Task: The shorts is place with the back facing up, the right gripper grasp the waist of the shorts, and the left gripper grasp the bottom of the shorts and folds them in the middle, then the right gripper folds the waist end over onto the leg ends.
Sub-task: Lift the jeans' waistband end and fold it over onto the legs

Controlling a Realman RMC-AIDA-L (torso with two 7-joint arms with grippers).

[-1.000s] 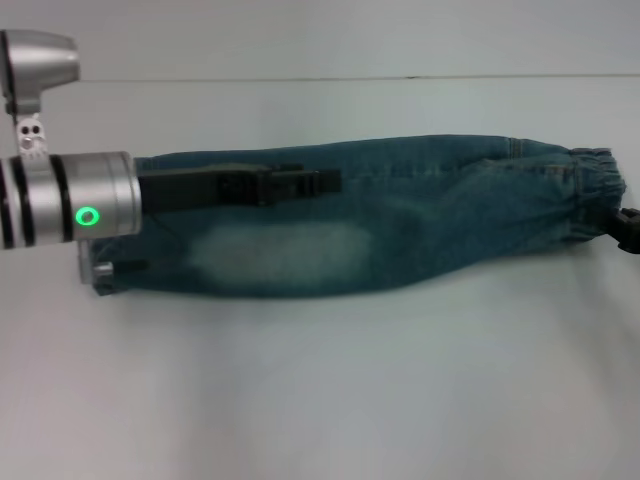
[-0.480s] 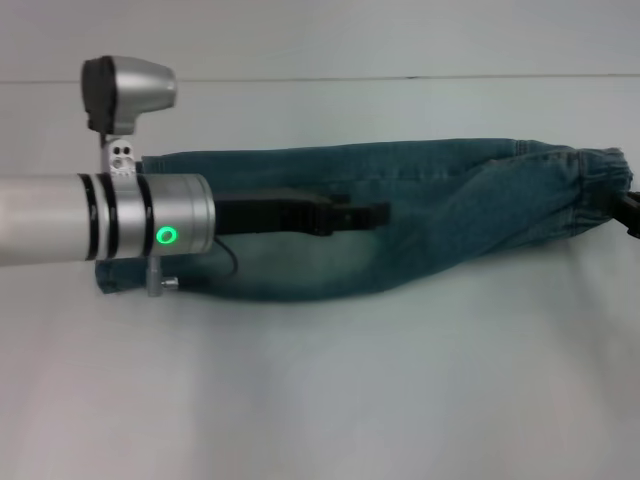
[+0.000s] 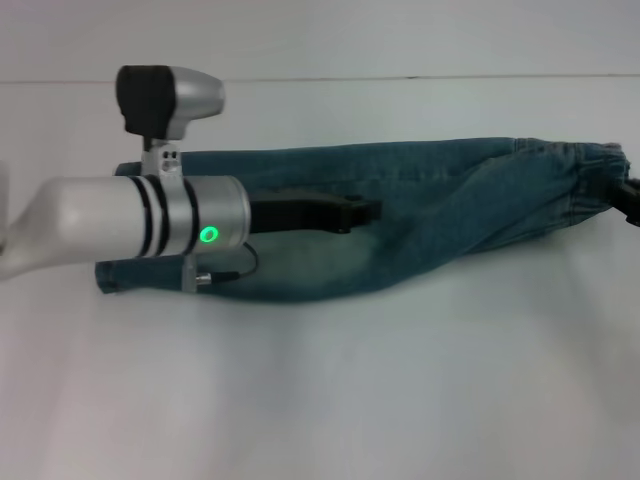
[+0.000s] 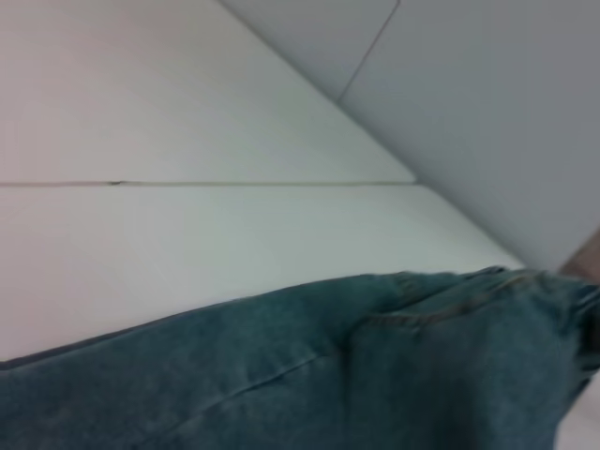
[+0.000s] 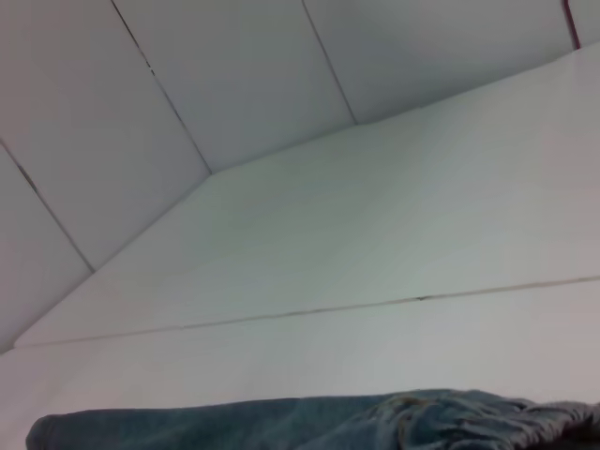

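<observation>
Black and slim, the left claw (image 3: 362,213) shows in the head view lying over the middle of the shorts (image 3: 450,215), fingertips aimed toward the waist end. Its fingers are about half open and closing, and I cannot tell whether they touch the denim or hang just above it. Behind the claw comes the silver wrist with a green light, then the pale arm. The shorts are already folded lengthwise into one long narrow strip on the white bench (image 3: 330,400). From this claw, the leg ends (image 3: 125,275) lie back under and behind its wrist, partly hidden by it, and the waist of the shorts (image 3: 600,185) lies well ahead of its fingertips. The right claw (image 3: 630,200) is only a black sliver at the picture's edge, right against the ruffled waistband; whether it is clamped on the band cannot be told.

Left wrist view: no fingers of the claw appear. The shorts (image 4: 328,384) fill the near part as a smooth denim fold with a seam running along it, gathering into puckers at the far end; beyond lies the bench (image 4: 187,244).

Right wrist view: again no fingers. A low strip of the shorts (image 5: 309,422) crosses close to the camera, with the crumpled waist (image 5: 487,412) nearer one end, and the bench (image 5: 328,356) stretches beyond to a panelled wall (image 5: 234,75).
</observation>
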